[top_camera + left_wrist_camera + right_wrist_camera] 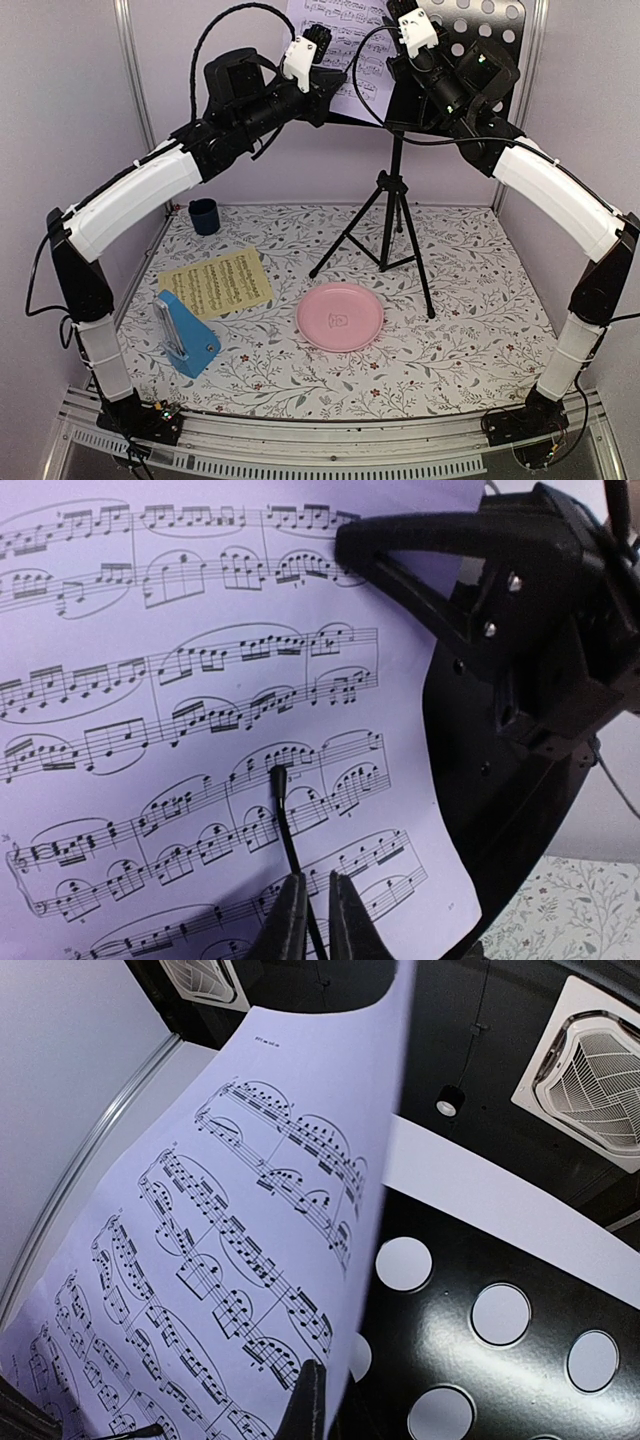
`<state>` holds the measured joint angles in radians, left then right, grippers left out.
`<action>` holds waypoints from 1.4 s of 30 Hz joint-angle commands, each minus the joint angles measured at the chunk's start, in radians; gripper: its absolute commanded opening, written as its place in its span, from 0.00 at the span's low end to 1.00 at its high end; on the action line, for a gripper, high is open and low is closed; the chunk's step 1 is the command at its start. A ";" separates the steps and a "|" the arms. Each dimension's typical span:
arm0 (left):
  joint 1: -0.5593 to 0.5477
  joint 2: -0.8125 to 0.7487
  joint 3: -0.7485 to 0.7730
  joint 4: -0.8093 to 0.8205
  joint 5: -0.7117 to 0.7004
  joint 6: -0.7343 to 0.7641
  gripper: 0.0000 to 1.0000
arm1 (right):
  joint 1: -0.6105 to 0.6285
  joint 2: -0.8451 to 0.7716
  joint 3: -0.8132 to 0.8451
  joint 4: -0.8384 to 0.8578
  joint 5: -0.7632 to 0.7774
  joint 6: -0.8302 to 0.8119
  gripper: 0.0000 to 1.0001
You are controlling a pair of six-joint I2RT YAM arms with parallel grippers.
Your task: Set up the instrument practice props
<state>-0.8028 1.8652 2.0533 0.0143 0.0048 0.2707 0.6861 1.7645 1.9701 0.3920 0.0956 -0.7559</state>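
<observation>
1. Left gripper (318, 905) hovers at the face of the lilac sheet (200, 730). Its fingertips sit close together with a narrow slot between them, and a thin black rod (288, 820) runs up through that slot across the printed staves. I cannot tell whether the tips pinch the rod.
2. Right gripper (310, 1400) has its jaws together on the upper right edge of the lilac sheet.
3. The lilac sheet stands high against the perforated desk (530, 1390) of the black music stand (392, 210). Its gripped edge bows away from the desk.
4. The stand's tripod legs rest on the floral table (480, 300), at the back centre. The pink plate (340, 316) lies in front of them.
5. The yellow sheet (215, 282) lies flat on the left of the table. The blue metronome (187, 338) sits just beside its near corner, toward the left arm's base.
6. A dark blue cup (204, 215) stands at the back left, well apart from the plate.
</observation>
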 commanded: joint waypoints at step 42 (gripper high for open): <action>-0.067 0.051 0.030 -0.080 0.126 0.281 0.00 | -0.009 -0.005 0.029 0.028 0.001 -0.031 0.00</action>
<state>-0.8425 1.9167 2.0781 0.0227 0.0460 0.4637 0.6861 1.7645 1.9701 0.3931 0.0952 -0.7830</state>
